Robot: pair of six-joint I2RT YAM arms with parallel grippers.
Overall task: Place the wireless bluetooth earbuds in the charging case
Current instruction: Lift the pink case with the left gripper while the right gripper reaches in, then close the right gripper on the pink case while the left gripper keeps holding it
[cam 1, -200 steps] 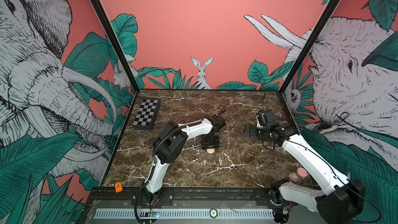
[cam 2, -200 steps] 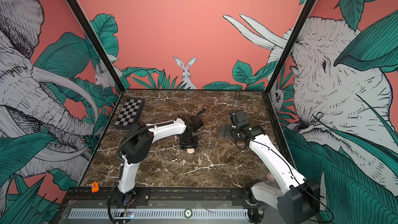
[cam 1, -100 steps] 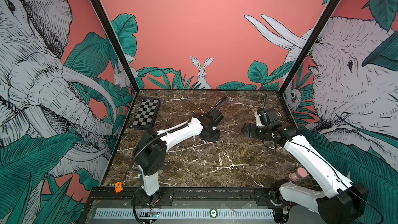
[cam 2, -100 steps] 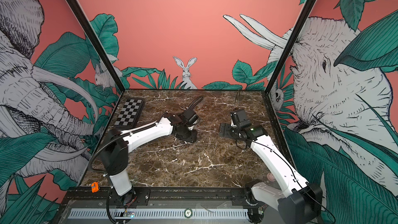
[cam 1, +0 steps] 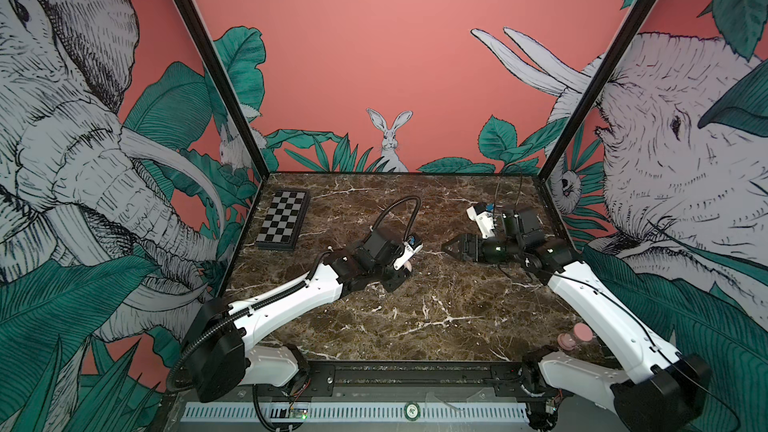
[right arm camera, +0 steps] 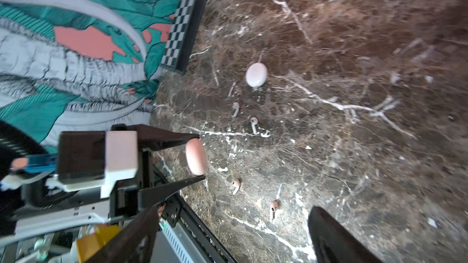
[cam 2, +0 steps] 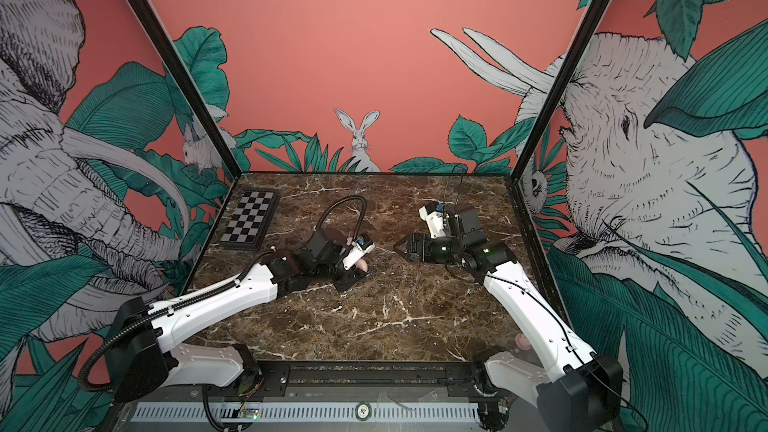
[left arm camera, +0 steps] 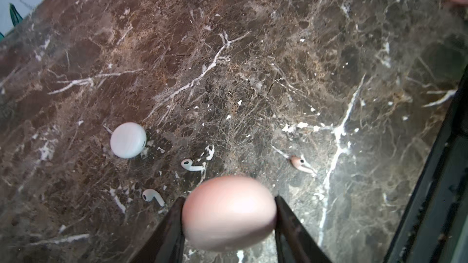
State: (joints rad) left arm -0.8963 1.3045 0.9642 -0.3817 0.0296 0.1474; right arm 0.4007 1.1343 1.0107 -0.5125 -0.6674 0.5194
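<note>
My left gripper [left arm camera: 229, 198] is shut on a pink, puck-like charging case [left arm camera: 228, 221] and holds it above the marble; in both top views it is mid-table [cam 1: 405, 271] [cam 2: 358, 270]. The right wrist view shows the case [right arm camera: 195, 157] edge-on between the left fingers. On the marble below lie two white earbuds [left arm camera: 191, 165] [left arm camera: 152, 196] and a pink earbud [left arm camera: 300, 164]. In the right wrist view the two white earbuds [right arm camera: 235, 108] [right arm camera: 254, 123] and two pink earbuds [right arm camera: 236, 185] [right arm camera: 273, 207] show. My right gripper [right arm camera: 234, 211] [cam 1: 446, 248] is open and empty, pointing at the left one.
A shut white round case [left arm camera: 128, 140] [right arm camera: 256, 74] sits by the white buds. A folded chessboard [cam 1: 284, 220] [cam 2: 250, 220] lies at the back left. Pink round pieces [cam 1: 575, 336] rest by the right arm's base. The black front rail [right arm camera: 192, 223] runs close to the pink buds.
The left arm has lifted the pink case off the marble and turned it toward the right gripper. The right gripper has edged left, and its jaws have narrowed slightly.
</note>
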